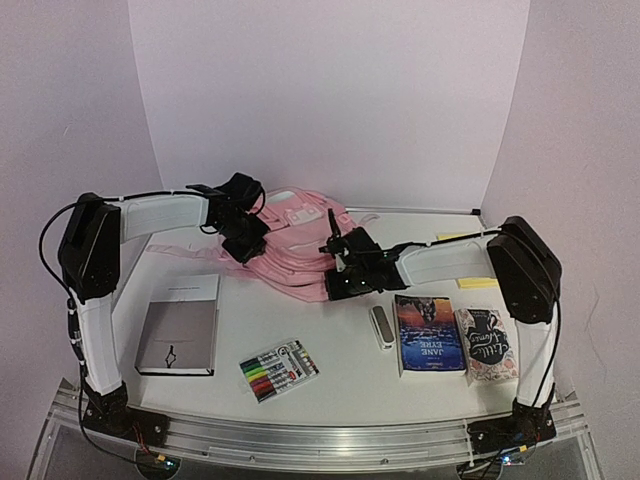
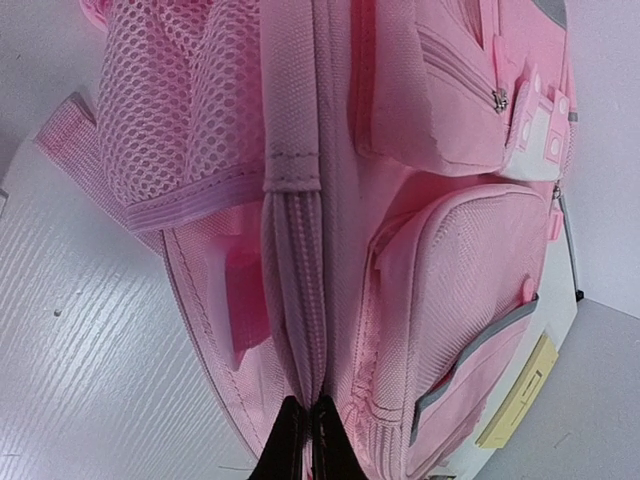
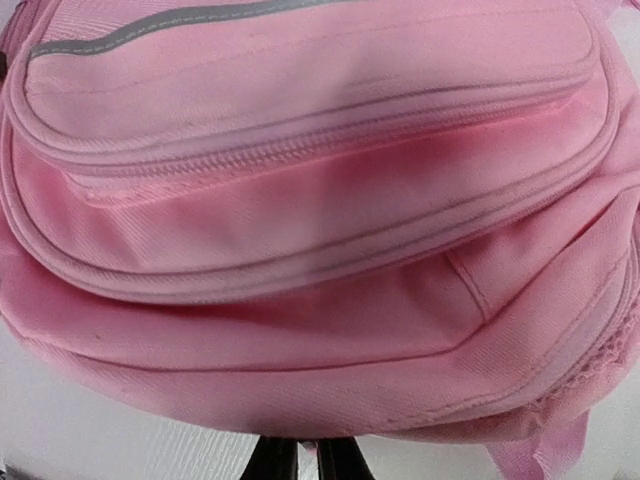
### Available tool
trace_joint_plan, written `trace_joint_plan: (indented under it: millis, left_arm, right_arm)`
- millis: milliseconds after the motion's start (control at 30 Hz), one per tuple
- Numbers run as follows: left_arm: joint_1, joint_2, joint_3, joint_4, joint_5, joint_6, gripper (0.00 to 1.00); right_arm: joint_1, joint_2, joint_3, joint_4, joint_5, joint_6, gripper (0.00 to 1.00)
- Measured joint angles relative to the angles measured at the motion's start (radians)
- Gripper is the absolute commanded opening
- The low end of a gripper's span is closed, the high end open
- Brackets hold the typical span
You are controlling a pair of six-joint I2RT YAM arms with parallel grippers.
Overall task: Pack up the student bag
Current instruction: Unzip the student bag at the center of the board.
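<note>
1. At the far left of the white bench (image 1: 345, 370) lies a grey hardcover book (image 1: 178, 335). Just right of it is a clear pack of coloured markers (image 1: 278, 370).
2. My left pincer (image 2: 307, 445) is pressed together on the zipped seam of the soft pink fabric backpack (image 1: 295, 240), at its left side.
3. The backpack lies at the back middle of the bench, between my two arms.
4. My right pincer (image 3: 308, 462) is closed, pinching a fold at the backpack's right edge.
5. Nearer me, side by side, sit a small white oblong block (image 1: 382, 326), a blue "Jane Eyre" book (image 1: 430, 335) and a white patterned book (image 1: 487, 345). A yellow pad (image 1: 478, 283) shows beside my right arm.
</note>
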Motion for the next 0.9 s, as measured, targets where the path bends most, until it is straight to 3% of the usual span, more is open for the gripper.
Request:
trace_joint_plan:
  millis: [467, 700, 833, 900]
  left_arm:
    - [0.054, -0.029, -0.040, -0.006, 0.015, 0.075, 0.00]
    - [0.116, -0.022, -0.029, -0.008, 0.140, 0.313, 0.00]
    - [0.131, 0.082, 0.128, -0.090, 0.213, 0.482, 0.01]
    - [0.140, 0.131, 0.191, -0.113, 0.244, 0.560, 0.11]
  right_arm:
    - [-0.115, -0.081, -0.105, 0.063, -0.215, -0.142, 0.00]
    - [-0.217, -0.100, -0.125, 0.083, -0.400, -0.217, 0.00]
    - [-0.209, -0.117, -0.148, 0.085, -0.465, -0.219, 0.00]
    - [-0.195, -0.117, -0.149, 0.079, -0.489, -0.211, 0.00]
